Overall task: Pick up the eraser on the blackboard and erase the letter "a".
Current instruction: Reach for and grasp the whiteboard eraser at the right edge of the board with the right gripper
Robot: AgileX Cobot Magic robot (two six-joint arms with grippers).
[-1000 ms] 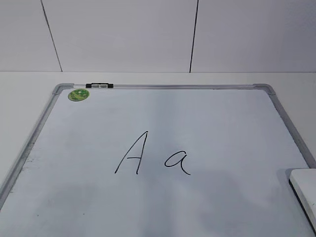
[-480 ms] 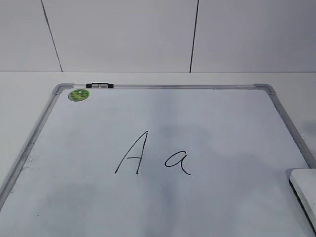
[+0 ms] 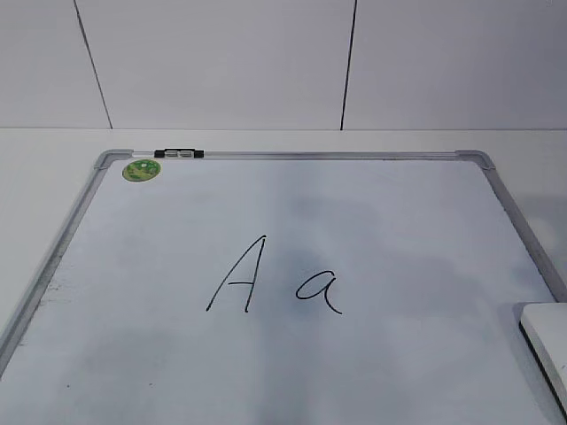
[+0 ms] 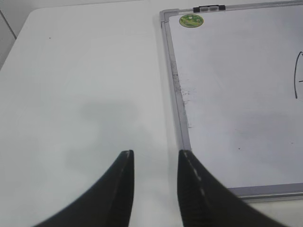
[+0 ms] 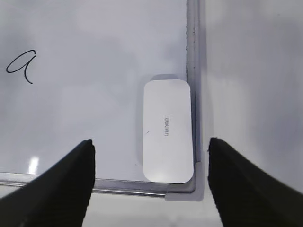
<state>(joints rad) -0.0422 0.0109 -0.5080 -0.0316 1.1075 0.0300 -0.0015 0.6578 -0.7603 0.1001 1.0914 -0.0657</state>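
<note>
Between the earlier exterior pictures and this one, almost nothing is shifting: only a soft shadow over the board's middle is drifting. The letters are lying unchanged.

The right gripper point(image 5: 150, 144) is hanging above the eraser point(image 5: 168, 129) with its jaws spread wide, one on each side and well clear of it, probably lining up for a grasp across the short width. The eraser is lying flat in the near right corner of the blackboard point(image 5: 94, 56), its long side just beside the right frame rail. The letter "a" point(image 5: 21, 64) is standing well to its left, with the taller capital "A" point(image 3: 237, 276) left of that again.

The left gripper point(image 4: 155, 156) is idling off the board's left side over bare white table point(image 4: 85, 80), jaws a little apart, holding nothing.

The blackboard point(image 3: 372, 212) is lying flat on the table, a green sticker point(image 3: 141, 170) and a small clip point(image 3: 178, 154) at its far left corner, a white panelled wall point(image 3: 221, 62) behind.
</note>
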